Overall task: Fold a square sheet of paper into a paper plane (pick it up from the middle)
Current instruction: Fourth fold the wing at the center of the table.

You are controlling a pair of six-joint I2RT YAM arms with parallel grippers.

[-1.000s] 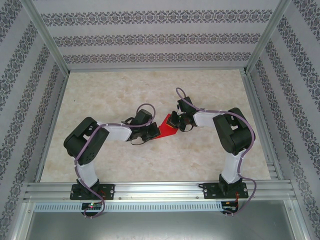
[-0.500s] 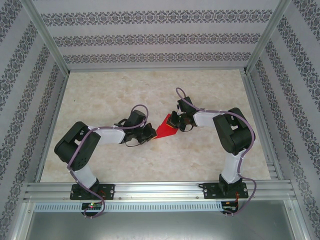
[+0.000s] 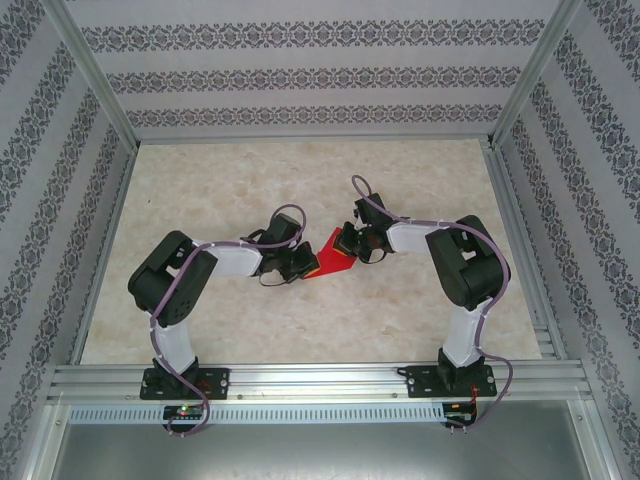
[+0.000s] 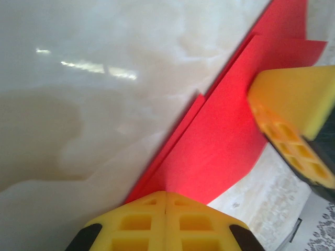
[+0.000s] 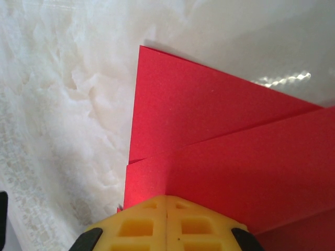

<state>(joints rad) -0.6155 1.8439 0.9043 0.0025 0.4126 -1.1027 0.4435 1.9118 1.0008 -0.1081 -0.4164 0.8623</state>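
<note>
Both pairs of yellow fingers are pressed together: the left fingers [image 4: 166,209] at the left side of the folded bright red paper sheet [image 3: 332,256], the right fingers [image 5: 166,219] at its right side. It lies mid-desk [image 3: 250,180] between them, its point away from the bases. Whether they pinch it, I cannot tell; I judge both arms equally near.

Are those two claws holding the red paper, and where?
Apparently not held. The left gripper and right gripper, jaws shut, press their tips on the folded red paper, at opposite ends.
</note>
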